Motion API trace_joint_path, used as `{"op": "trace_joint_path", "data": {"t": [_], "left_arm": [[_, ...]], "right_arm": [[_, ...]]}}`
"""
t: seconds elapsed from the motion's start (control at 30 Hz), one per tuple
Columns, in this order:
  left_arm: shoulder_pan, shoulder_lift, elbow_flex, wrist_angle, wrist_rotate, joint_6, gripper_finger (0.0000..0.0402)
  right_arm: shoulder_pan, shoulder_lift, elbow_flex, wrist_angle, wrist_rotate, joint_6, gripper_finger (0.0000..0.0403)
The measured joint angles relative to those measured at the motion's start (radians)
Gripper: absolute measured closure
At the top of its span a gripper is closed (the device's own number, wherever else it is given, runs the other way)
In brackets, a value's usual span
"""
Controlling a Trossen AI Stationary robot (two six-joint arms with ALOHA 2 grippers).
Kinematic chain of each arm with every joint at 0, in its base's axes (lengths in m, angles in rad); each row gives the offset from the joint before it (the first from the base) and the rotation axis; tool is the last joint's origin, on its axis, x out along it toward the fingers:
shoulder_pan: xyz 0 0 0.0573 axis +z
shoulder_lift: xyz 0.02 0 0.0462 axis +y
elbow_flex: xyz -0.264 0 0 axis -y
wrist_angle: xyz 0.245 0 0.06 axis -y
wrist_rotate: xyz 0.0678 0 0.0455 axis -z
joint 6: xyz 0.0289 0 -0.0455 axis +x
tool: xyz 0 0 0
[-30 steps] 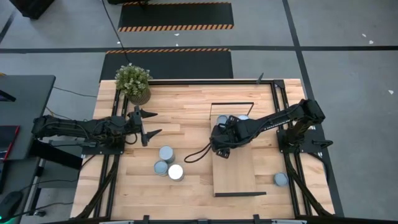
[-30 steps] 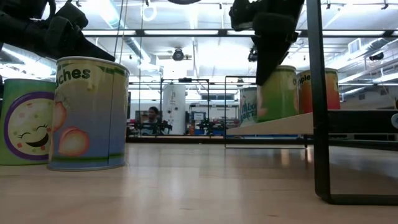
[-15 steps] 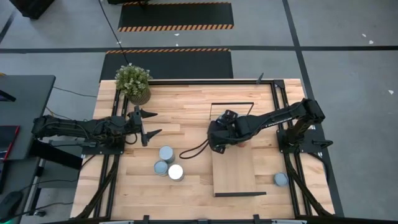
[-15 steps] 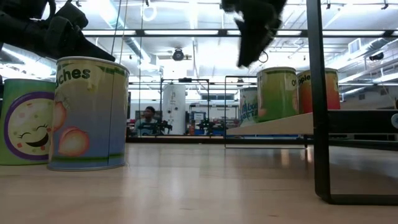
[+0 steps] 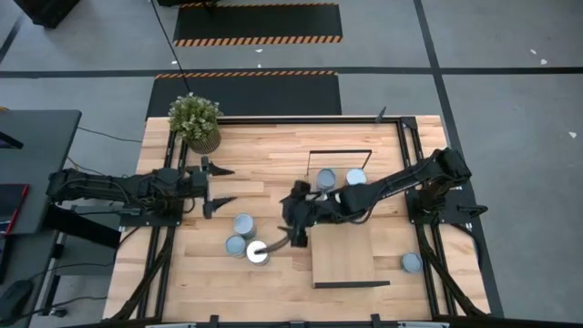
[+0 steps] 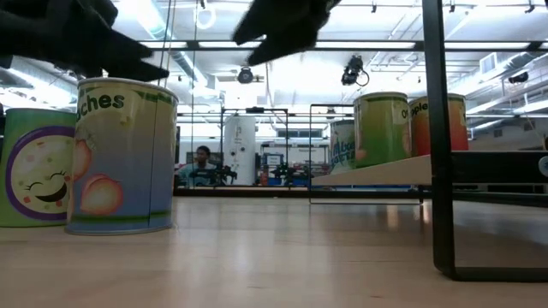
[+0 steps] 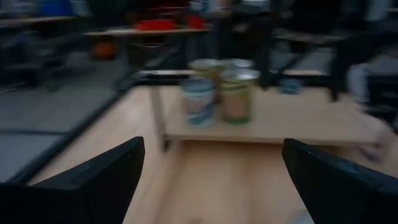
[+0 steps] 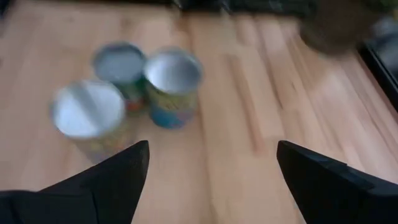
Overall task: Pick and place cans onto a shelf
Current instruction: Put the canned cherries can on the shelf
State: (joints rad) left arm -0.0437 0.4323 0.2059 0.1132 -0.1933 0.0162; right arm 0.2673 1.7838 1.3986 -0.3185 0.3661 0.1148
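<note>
Pale blond wood for table (image 5: 273, 155) and shelf (image 5: 344, 260). Silver-white tops on cans (image 5: 244, 224). One can (image 6: 122, 156) pale blue-yellow with peach print; another (image 6: 34, 167) green, purple-ringed smiling face. Shelf cans (image 6: 382, 128) green, orange. Leafy green plant (image 5: 195, 117).

Bright overhead ceiling lights, backlit glare in low view; both wrist views blurred, probably from motion.

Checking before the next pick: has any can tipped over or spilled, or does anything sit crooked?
Nothing stands out. The three cans on the shelf stand upright, as do the three on the tabletop and the lone can near the table's right edge. Both tools are open and empty.
</note>
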Motion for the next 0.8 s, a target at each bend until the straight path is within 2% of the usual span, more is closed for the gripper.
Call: {"op": "trace_joint_path", "data": {"t": [0.1, 0.17, 0.3, 0.5, 0.63, 0.7, 0.8], "left_arm": [[-0.004, 0.023, 0.043, -0.102, 0.067, -0.019, 0.0015], [-0.016, 0.045, 0.083, -0.263, 0.074, -0.047, 0.0015], [-0.069, 0.107, 0.160, -0.350, 0.131, -0.115, 0.0015], [-0.135, 0.258, 0.329, -0.391, 0.015, -0.294, 0.0015], [-0.158, 0.390, 0.492, -0.671, 0.016, -0.354, 0.0015], [-0.163, 0.453, 0.569, -0.862, 0.013, -0.391, 0.0015], [-0.168, 0.535, 0.632, -1.053, 0.006, -0.463, 0.0015]], "right_arm": [[0.009, 0.000, -0.066, 0.093, -0.004, -0.048, 0.0043], [0.009, -0.001, -0.100, 0.123, -0.004, -0.057, 0.0043], [0.007, -0.002, -0.151, 0.141, 0.001, -0.059, 0.0044], [-0.003, -0.002, -0.191, 0.213, 0.002, -0.108, 0.0044], [-0.009, -0.002, -0.191, 0.218, 0.004, -0.131, 0.0044], [-0.009, -0.002, -0.191, 0.217, 0.003, -0.142, 0.0044], [-0.008, -0.002, -0.191, 0.213, 0.003, -0.156, 0.0044]]}}
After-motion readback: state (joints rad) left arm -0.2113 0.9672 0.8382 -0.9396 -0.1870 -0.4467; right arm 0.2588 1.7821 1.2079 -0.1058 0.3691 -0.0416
